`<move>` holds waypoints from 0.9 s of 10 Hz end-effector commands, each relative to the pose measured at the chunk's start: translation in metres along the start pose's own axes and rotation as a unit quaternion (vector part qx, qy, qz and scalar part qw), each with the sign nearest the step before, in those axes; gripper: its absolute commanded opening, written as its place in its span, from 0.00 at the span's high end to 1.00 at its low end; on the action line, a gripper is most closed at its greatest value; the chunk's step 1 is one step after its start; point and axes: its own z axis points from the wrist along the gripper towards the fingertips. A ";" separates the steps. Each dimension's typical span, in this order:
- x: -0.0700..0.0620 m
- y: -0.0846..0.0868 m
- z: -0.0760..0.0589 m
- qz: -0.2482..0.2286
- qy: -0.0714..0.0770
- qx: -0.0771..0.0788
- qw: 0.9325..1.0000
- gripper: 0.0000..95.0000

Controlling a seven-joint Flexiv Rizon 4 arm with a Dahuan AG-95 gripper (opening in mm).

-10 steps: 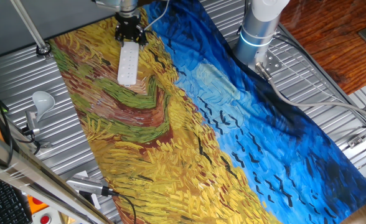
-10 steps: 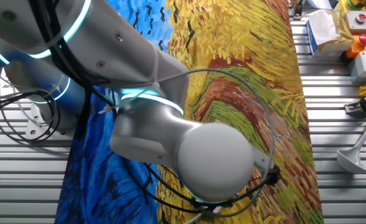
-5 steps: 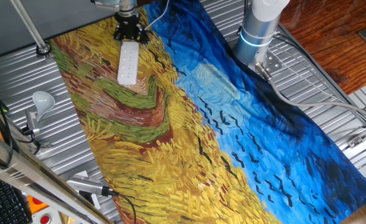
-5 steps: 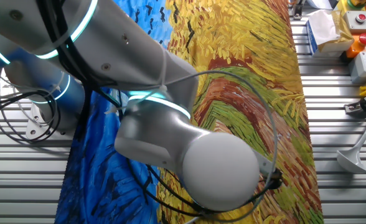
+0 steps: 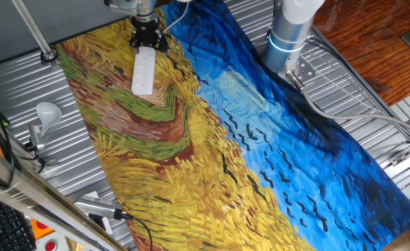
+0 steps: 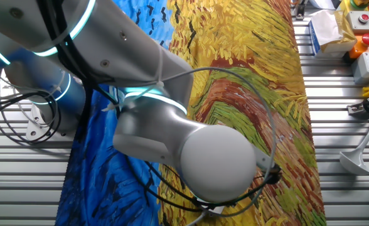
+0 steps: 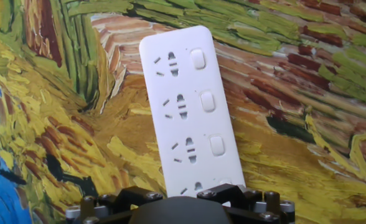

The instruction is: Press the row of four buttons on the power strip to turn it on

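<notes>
Power strip (image 7: 186, 106): white, rounded, lying flat on painted cloth (image 5: 261, 153); three oblong buttons (image 7: 207, 101) visible. End effector (image 5: 148, 38) above its end, opening indiscernible.

This is a robotics lab — a test bench, not a home. The table (image 5: 372, 97) is ribbed metal slats, with a painted cloth (image 5: 212, 132) in yellow and blue swirls spread over it. A grey robot arm (image 6: 172, 144) with glowing teal rings stands bolted at the edge, cables (image 6: 9, 119) looping beside its base. Red emergency-stop buttons (image 6: 363, 17) sit at one corner, a keyboard (image 5: 3, 223) right beside them — and a white ladle nearby.
</notes>
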 end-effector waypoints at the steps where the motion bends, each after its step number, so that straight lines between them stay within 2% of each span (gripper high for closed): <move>1: 0.001 0.003 0.003 0.002 0.001 0.003 1.000 0.00; 9: 0.000 0.007 0.009 0.010 0.000 0.003 1.000 0.00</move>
